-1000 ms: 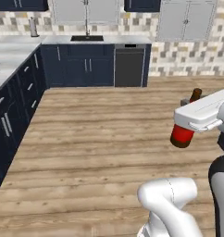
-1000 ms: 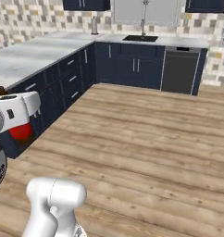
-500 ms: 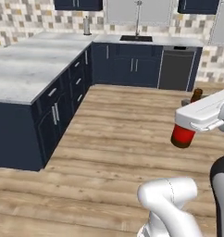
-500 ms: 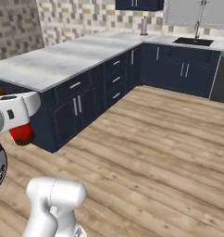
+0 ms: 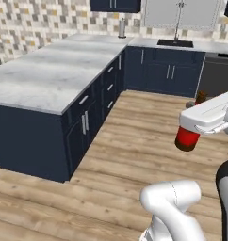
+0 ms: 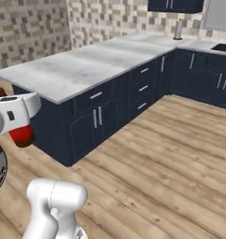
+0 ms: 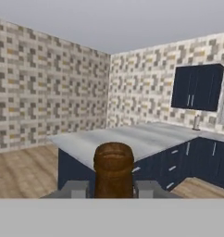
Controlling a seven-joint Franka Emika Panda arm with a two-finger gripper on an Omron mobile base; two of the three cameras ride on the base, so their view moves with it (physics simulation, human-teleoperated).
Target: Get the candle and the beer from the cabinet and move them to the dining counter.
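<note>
Jaws (image 7: 113, 187) closed on the beer (image 5: 187, 137), gripping the bottle between two grey finger pads (image 7: 75, 189); in the hand view the brown glass shaft rises between them as a smooth rounded cylinder, its end toward the camera. From the left base view the bottle hangs under the white hand, red label end down, dark neck tip showing just above the hand's far side; long axis thus approx. vertical, slightly tilted, crossing the jaws. Same bottle in the right base view (image 6: 21, 134), red lower part below the hand at far left.

Key relation for the coming move: the marble table (image 5: 50, 75), white w/ grey veins on a navy base w/ short silver drawer handles, lies to the left of and beyond the held bottle, well apart across wood-plank floor (image 5: 134, 155); whether this slab is the dining counter cannot be told, no stools in sight.

Textures: glossy glass bottle; matte marble; beige mosaic tile backsplash (image 7: 49, 83); flat navy wall cabinet (image 7: 196, 87) at far right. Candle not located.
</note>
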